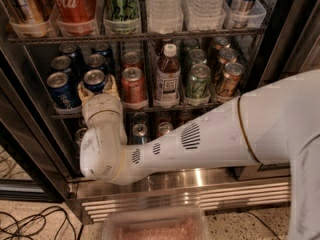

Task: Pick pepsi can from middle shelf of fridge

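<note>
Frankly, I see only the silver top and blue shoulder of the pepsi can, left on the middle shelf; the wrist hides the rest. My arm bends in from the right, the gripper level, its fingers pinching the can's sides

- Small blue aluminium pepsi can stands front-left on the dark wire middle shelf of the dark-framed fridge.
- White gripper sits at that can's front.
- Just right of it, an orange-red aluminium can.
</note>
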Tool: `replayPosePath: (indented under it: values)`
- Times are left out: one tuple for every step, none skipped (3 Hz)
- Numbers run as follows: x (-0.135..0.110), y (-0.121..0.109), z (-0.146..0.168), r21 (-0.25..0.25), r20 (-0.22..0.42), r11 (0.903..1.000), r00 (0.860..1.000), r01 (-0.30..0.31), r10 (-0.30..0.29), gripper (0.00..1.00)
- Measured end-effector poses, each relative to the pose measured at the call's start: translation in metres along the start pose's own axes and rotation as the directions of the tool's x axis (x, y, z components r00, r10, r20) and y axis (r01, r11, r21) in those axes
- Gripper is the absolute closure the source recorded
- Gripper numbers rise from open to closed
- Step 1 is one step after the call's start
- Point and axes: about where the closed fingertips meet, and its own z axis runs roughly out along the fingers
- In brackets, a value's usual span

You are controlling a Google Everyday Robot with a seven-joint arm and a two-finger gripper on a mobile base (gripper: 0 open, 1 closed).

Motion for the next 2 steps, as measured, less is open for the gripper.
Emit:
replayPosePath:
  values:
    - [0.007, 0.0, 0.001, 0.009, 0.0, 1.0, 1.0, 0.003, -0.003, 0.98]
    - [0.019, 0.001, 0.001, 0.016, -0.002, 0.9998, 1.0, 0.012, -0.012, 1.0]
